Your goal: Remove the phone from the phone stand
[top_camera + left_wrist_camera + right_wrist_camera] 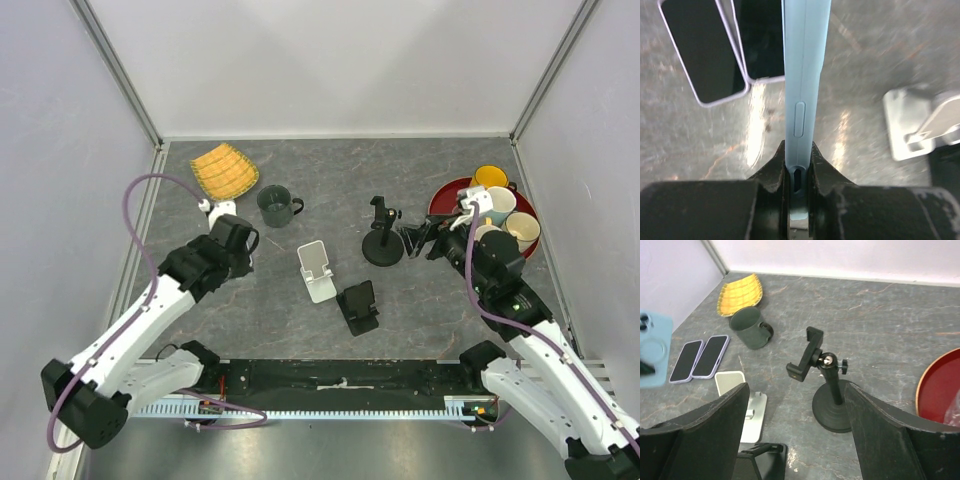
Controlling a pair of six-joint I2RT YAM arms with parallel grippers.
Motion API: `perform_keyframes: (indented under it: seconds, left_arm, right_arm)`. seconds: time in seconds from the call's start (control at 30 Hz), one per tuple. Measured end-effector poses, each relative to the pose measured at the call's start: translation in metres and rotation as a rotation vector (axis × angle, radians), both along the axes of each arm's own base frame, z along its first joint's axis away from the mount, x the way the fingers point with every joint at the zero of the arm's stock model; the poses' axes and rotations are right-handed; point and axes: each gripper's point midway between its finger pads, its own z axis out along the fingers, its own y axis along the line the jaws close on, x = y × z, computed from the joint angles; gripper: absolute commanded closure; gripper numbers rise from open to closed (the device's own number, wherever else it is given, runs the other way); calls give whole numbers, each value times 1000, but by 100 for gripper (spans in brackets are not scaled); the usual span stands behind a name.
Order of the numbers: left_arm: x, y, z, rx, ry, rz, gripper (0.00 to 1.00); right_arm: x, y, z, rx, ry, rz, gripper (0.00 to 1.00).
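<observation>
On the grey table point(420, 170) stands the black clamp stand point(832, 410), my right claw point(796, 390) gaping empty before it. My left claw point(799, 155) pinches the pale blue phone point(805, 75) by its edge, up off the table, clear of the white stand point(912, 125).

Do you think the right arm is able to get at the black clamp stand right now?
Probably yes: the right gripper is open, and the clamp stand stands just ahead of it on the table with nothing between them.
</observation>
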Motion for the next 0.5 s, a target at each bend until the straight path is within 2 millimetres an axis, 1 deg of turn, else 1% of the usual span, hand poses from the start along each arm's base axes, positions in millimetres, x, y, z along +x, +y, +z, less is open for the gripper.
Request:
perform_keyframes:
  seconds: [0.07, 0.17, 0.23, 0.5]
  left_arm:
    - [-11, 3, -30, 42, 106, -8, 98]
    - [-25, 3, -62, 85, 240, -24, 98]
    - [-31, 1, -76, 102, 300, -40, 98]
    - [-46, -16, -114, 191, 442, -127, 98]
  right_arm:
    - [0, -6, 5, 3, -17, -32, 16]
    - [0, -15, 8, 7, -31, -74, 15]
    - [0, -18, 9, 7, -34, -93, 15]
    - [2, -26, 0, -5, -20, -139, 15]
